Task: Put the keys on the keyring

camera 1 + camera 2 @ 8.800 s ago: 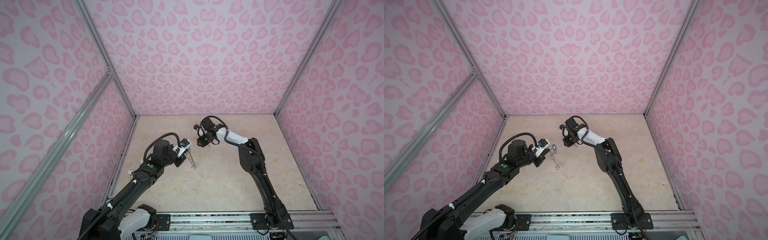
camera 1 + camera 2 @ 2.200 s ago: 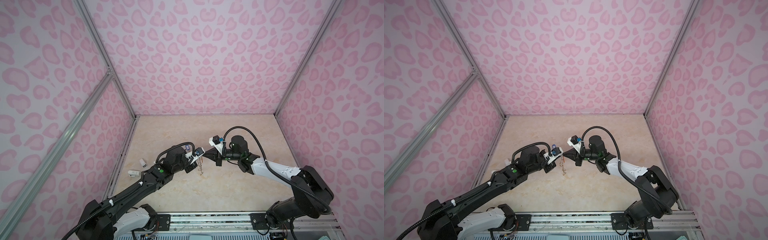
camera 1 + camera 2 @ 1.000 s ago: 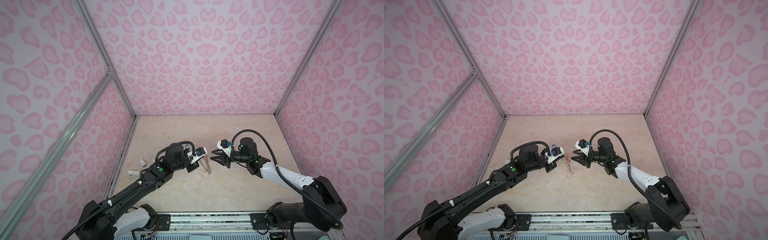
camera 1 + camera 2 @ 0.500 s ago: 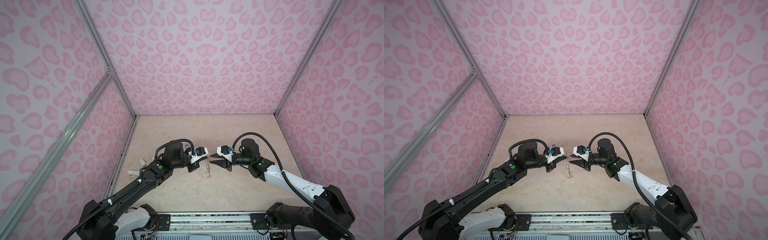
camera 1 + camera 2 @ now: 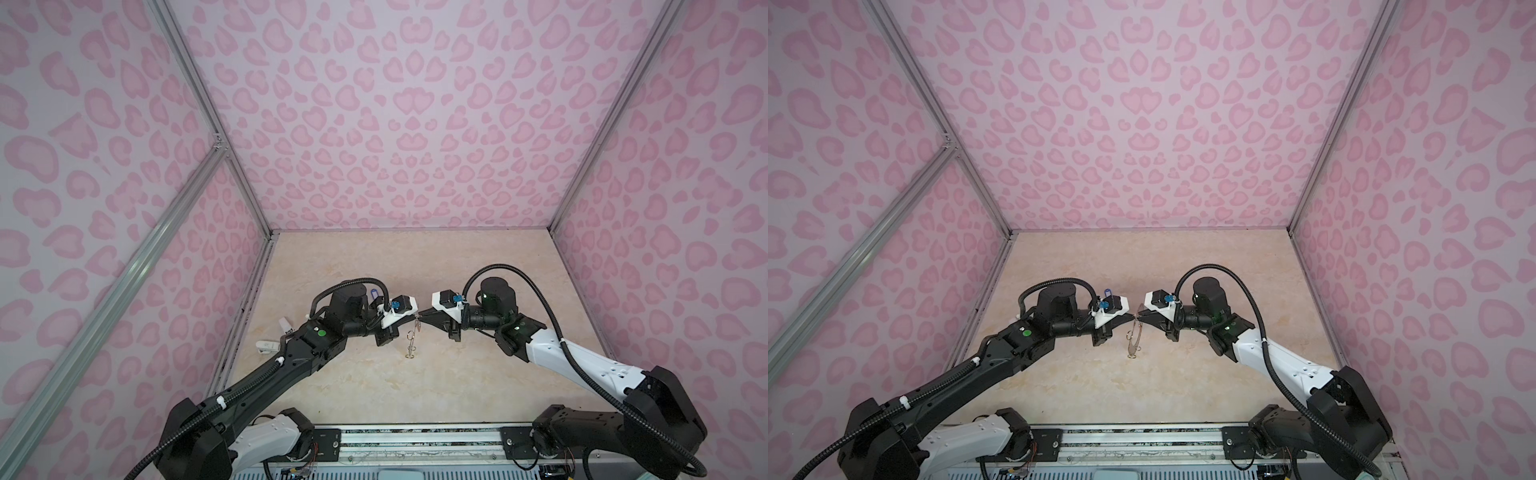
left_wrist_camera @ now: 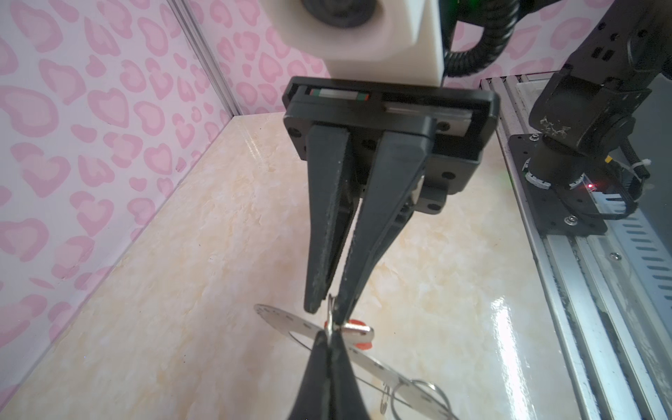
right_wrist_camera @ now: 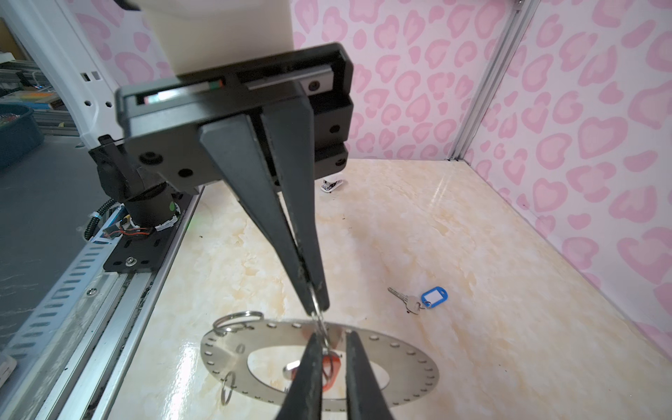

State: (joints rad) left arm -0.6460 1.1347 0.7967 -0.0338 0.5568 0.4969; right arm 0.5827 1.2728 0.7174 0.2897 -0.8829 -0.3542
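Left pincer and right pincer meet tip to tip at the top rim of the keyring, which hangs on edge above the bench; nothing could pass between them. Each arm slants in from the front rail, fencing the keyring's two sides. Bare bench lies open directly in front of the keyring and behind it to the back wall, save a blue-tagged key behind and left. Two small white objects sit far left of the keyring, by the side wall.

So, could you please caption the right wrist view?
Left gripper holds the keyring; a blue-tagged key lies loose on the table.
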